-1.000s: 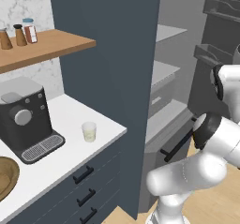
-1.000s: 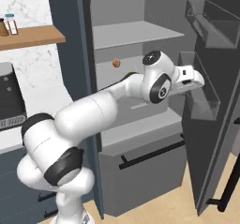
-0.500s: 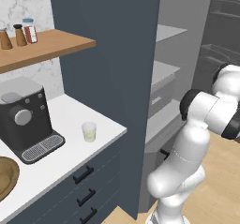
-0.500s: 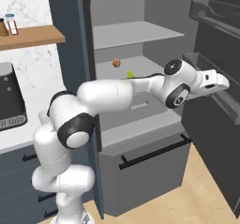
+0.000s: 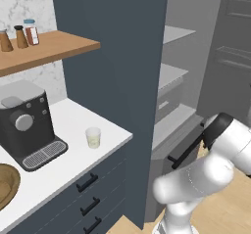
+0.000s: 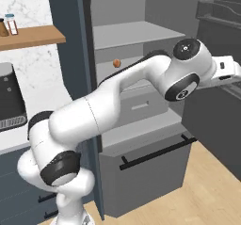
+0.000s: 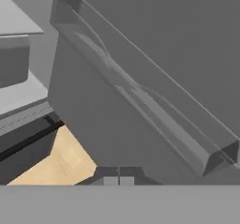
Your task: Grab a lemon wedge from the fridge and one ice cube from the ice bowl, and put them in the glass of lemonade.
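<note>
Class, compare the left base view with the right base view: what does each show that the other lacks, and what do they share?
Left base view alone: the glass of lemonade on the counter and the rim of the ice bowl. Right base view alone: a small orange fruit on a shelf in the fridge. Shared: the open fridge, the coffee machine, the wooden shelf with jars, and the arm.

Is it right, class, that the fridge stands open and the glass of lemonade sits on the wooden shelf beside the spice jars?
Not quite. The fridge is open, but the glass of lemonade sits on the white counter beside the coffee machine, not on the wooden shelf, as the left base view shows.
</note>
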Robot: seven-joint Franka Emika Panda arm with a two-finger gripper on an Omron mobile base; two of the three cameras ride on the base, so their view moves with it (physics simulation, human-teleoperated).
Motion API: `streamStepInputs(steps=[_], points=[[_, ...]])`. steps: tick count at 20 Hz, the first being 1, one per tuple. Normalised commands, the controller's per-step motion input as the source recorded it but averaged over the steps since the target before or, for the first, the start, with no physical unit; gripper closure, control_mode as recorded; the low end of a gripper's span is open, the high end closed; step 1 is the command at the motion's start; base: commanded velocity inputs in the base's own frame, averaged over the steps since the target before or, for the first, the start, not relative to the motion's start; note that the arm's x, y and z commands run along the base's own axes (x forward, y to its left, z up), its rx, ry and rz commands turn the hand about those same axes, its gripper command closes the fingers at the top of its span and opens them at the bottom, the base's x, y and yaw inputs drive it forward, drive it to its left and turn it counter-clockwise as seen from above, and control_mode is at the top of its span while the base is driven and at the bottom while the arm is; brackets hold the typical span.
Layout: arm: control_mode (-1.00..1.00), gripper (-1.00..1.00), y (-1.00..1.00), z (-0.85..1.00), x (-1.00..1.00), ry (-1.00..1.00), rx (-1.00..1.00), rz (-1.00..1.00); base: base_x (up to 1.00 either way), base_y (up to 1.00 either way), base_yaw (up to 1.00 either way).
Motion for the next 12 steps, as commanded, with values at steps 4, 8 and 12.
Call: streamStepInputs(steps=[4, 8, 12], points=[[-1.00, -1.00, 1.00, -0.37, -0.01, 0.00, -0.13, -0.16, 0.00, 0.00, 0.00], [-1.00, -1.00, 1.00, -0.44, -0.25, -0.05, -0.08, -0.19, 0.00, 0.00, 0.00], [-1.00, -1.00, 1.00, -0.39, -0.47, -0.13, 0.04, -0.23, 0.00, 0.00, 0.00]])
